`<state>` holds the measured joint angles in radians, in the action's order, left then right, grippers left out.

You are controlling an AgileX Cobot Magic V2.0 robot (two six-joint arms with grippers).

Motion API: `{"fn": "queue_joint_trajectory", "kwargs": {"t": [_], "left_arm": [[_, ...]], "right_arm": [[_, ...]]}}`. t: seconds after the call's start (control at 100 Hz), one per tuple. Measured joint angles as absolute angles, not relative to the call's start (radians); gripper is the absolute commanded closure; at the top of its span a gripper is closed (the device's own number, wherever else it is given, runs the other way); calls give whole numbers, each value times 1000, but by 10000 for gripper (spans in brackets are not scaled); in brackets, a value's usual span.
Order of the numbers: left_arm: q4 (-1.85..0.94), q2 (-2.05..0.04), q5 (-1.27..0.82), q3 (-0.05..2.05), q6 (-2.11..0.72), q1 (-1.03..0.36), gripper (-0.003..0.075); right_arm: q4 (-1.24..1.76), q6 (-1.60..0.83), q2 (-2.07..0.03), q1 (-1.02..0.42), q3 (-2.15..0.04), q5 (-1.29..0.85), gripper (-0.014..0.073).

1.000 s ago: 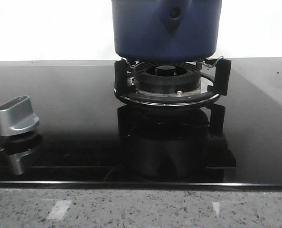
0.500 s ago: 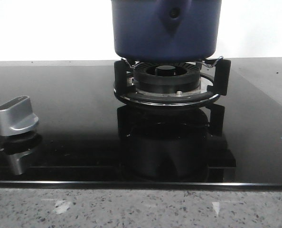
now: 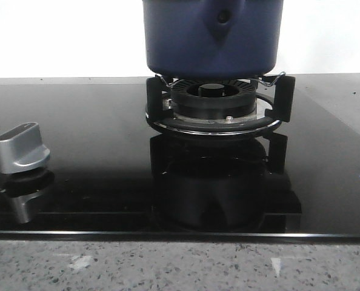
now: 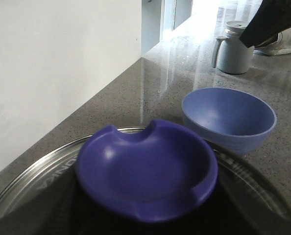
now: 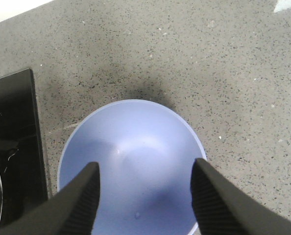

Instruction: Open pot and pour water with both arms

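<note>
Silver first, far left: a stove dial [image 3: 21,148] sits on the black glass cooktop [image 3: 95,121], with the speckled table [image 3: 168,267] running along the front edge. Move to the centre and there's the pot [image 3: 210,42], dark blue and upright, seated on the burner [image 3: 213,100]; its top is cut off in the front view, so whether it is open can't be read there. Neither arm shows in that view. Over to the left wrist camera: a dark-blue lid knob [image 4: 145,171] fills the shot, sitting on a steel-rimmed glass lid [image 4: 33,181], and dark shapes crowd both sides of the knob. The left gripper looks set on it, yet the contact is hidden, so clenched or released can't be called. By that reading, the opening step is in hand. Beyond the lid sit a pale-blue bowl [image 4: 229,115] and a grey jug [image 4: 236,49]. On the right, the right gripper [image 5: 145,164] hangs released, pointing down, its fingers spread over that bowl. The next move likely calls for the lid parked clear, then a firm hold on the pot for the pour.
</note>
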<state>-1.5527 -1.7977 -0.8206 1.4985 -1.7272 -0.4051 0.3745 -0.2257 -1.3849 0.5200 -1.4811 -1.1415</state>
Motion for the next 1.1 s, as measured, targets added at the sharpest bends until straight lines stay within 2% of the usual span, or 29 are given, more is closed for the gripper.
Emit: {"fn": "queue_joint_trajectory", "kwargs": {"t": [0.23, 0.3, 0.4, 0.52, 0.6, 0.79, 1.0, 1.1], "left_arm": [[-1568, -1821, -825, 1501, -1735, -405, 496], [-1568, -1821, -825, 1501, -1735, -405, 472], [-1568, -1821, -825, 1501, -1735, -405, 372], [-1568, -1823, -831, 1501, -1735, -405, 196], [-1575, -1823, -854, 1501, -1735, -405, 140], [-1614, -1782, -913, 1501, -1735, -354, 132], [-1654, -1639, -931, 1501, -1735, -234, 138], [-1658, -1559, -937, 1502, -1728, -171, 195]], "right_arm": [[375, -226, -1385, 520, -1481, -1142, 221], [375, -226, -1385, 520, -1481, -1142, 221], [375, -226, -1385, 520, -1481, -1142, 221], [375, -226, -1385, 520, -1481, -1142, 221], [375, -226, -1385, 520, -1481, -1142, 221], [375, -226, -1385, 520, -1481, -1142, 221], [451, -228, -1385, 520, -1481, -1142, 221], [575, -284, -1385, 520, -1481, -1140, 226]]}}
